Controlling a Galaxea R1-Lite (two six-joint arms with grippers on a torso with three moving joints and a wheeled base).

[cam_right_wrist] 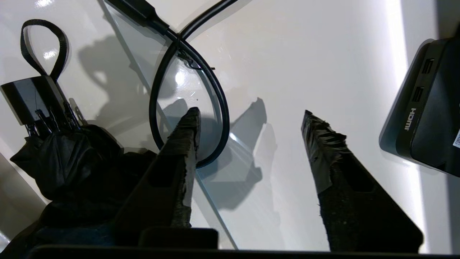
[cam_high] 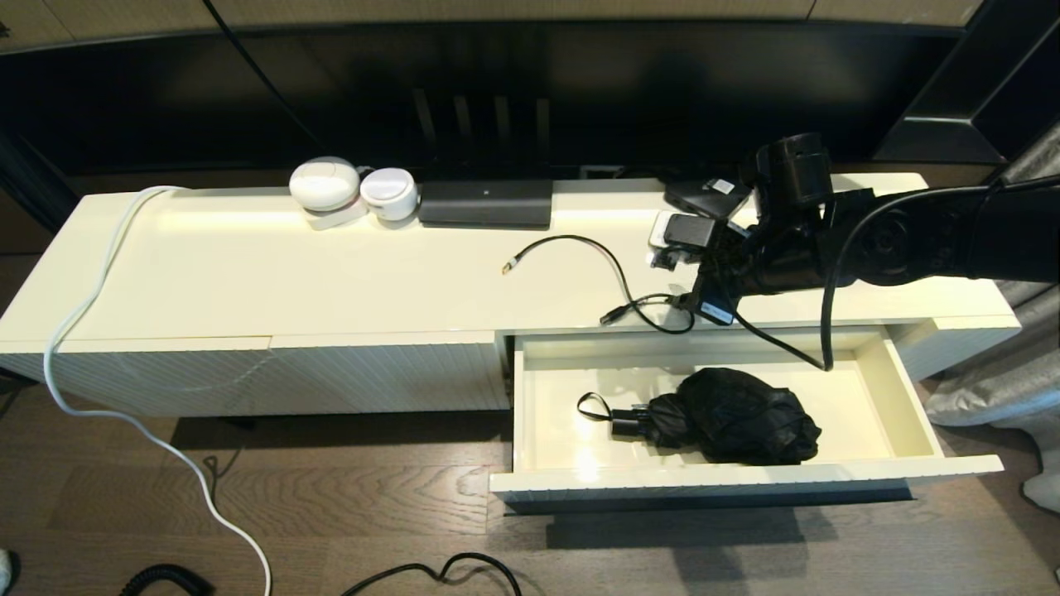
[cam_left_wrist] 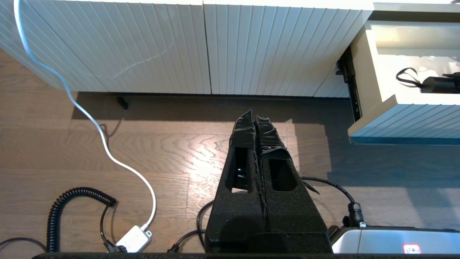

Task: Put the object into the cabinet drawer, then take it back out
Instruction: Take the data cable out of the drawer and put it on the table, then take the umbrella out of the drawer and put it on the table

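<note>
inside open cabinet drawer [cam_high: 911, 397], folded umbrella [cam_high: 729, 426] lengthwise, handle leftward

Bright light floods the glossy bench [cam_high: 248, 273], leaving a glare band along its far edge and sheen inside the drawer [cam_high: 898, 389]. The wall behind stays dark. The drawer throws a sharp shadow on the floor [cam_high: 331, 497]. In the right wrist view, hard hand shadows cross the white surface, with strong glare at the right.
</note>
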